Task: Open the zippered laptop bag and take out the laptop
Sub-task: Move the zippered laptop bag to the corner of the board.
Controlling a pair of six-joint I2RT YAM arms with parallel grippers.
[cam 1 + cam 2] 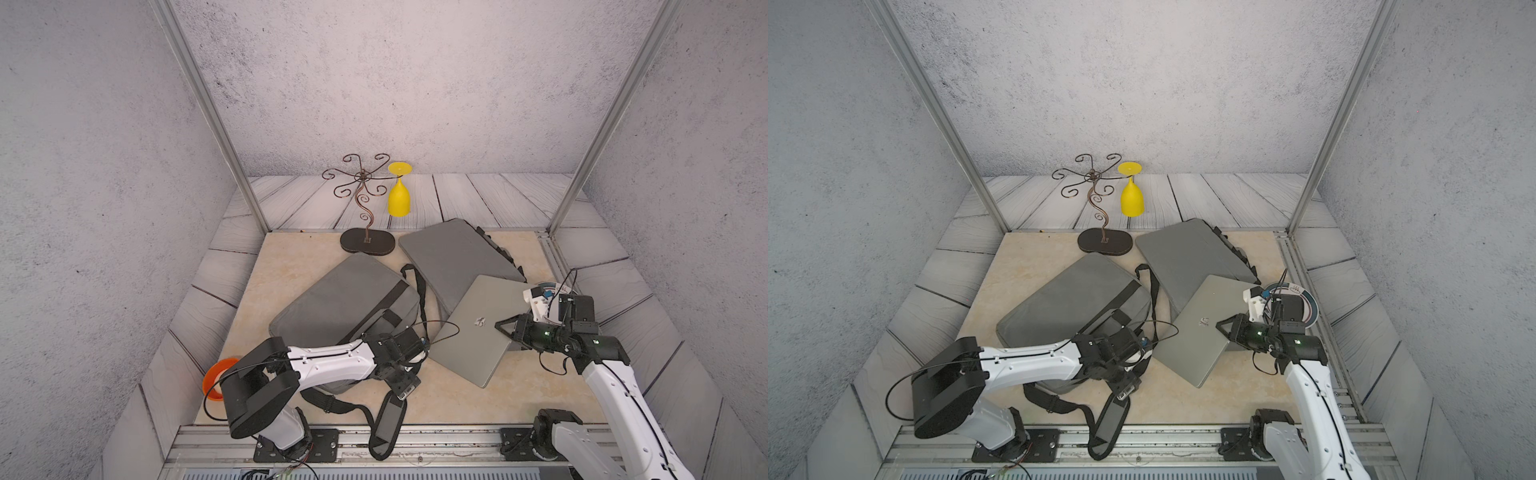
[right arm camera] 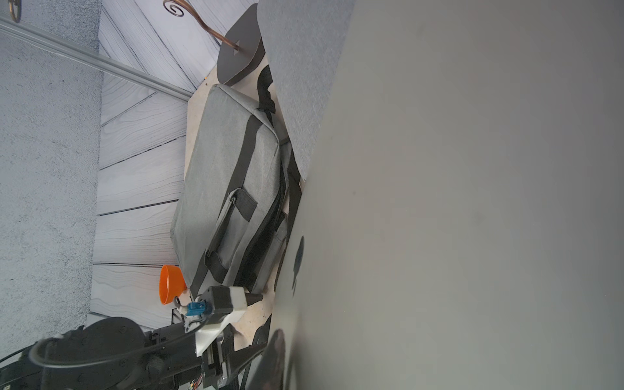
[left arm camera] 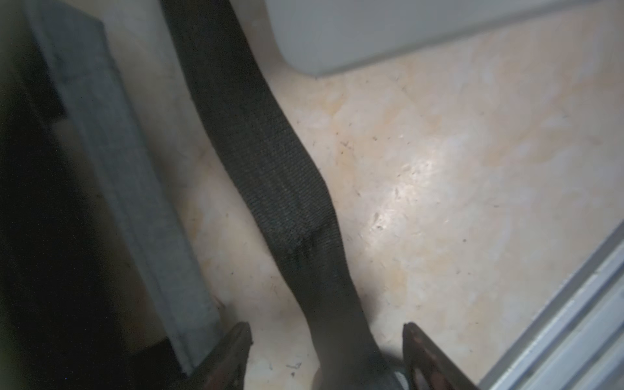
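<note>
Right gripper (image 1: 501, 326) clamped on silver laptop (image 1: 465, 345) edge; laptop beside grey laptop bag (image 1: 340, 299). Left gripper (image 3: 327, 329) released, jaws astride black strap (image 3: 270, 162) over table (image 3: 439, 169).

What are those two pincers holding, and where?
The right pincer clamps the laptop by the middle of one edge. The left pincer is open over the black strap, holding nothing.
</note>
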